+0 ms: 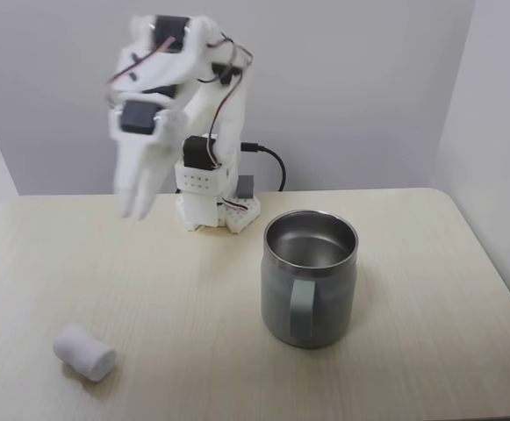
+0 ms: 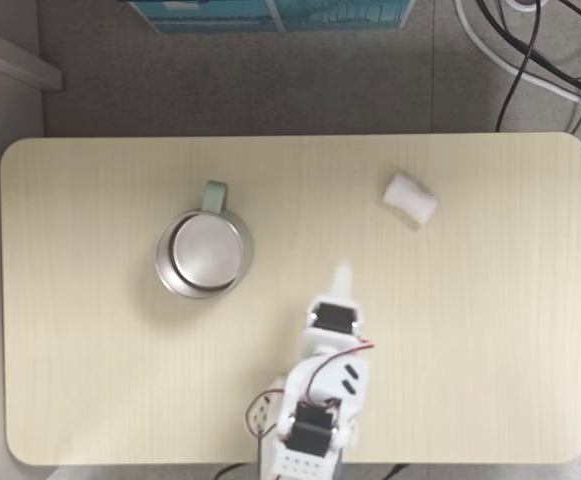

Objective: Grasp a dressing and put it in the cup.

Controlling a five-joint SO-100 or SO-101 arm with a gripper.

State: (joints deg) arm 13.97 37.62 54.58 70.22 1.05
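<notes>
Nothing is yet done: the dressing [image 1: 84,352] lies ungrasped on the table [image 1: 193,298], well apart from the cup [image 1: 309,279], while the gripper [image 1: 137,206], blurred so that its opening cannot be told, is held empty above the table.

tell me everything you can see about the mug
The mug is a large steel one with a matte grey-green outside, a shiny metal rim and inside, and one handle turned toward the camera in a fixed view. It stands upright and looks empty on the pale wooden table, with nothing touching it.
</notes>
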